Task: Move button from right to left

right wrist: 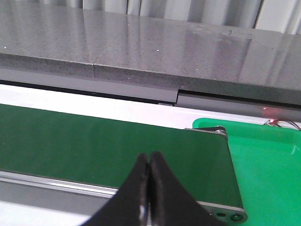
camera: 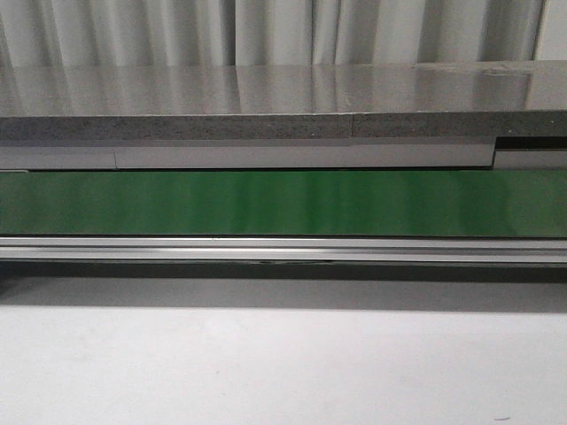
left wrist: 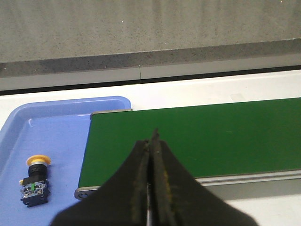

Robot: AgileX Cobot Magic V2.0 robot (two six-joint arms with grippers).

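The button (left wrist: 34, 182), with a yellow-orange head on a dark blocky body with a green mark, lies on its side in the blue tray (left wrist: 61, 127) in the left wrist view. My left gripper (left wrist: 151, 141) is shut and empty, above the end of the green conveyor belt (left wrist: 197, 136) beside that tray. My right gripper (right wrist: 149, 160) is shut and empty, above the belt (right wrist: 94, 141) near its other end, beside the green tray (right wrist: 263, 160). Neither gripper nor the button shows in the front view.
The front view shows the green belt (camera: 283, 202) running across, its metal rail (camera: 283, 250) in front, white table surface (camera: 283, 363) nearer, and a grey stone counter (camera: 283, 97) behind. A red light (right wrist: 270, 121) glows by the green tray's far edge.
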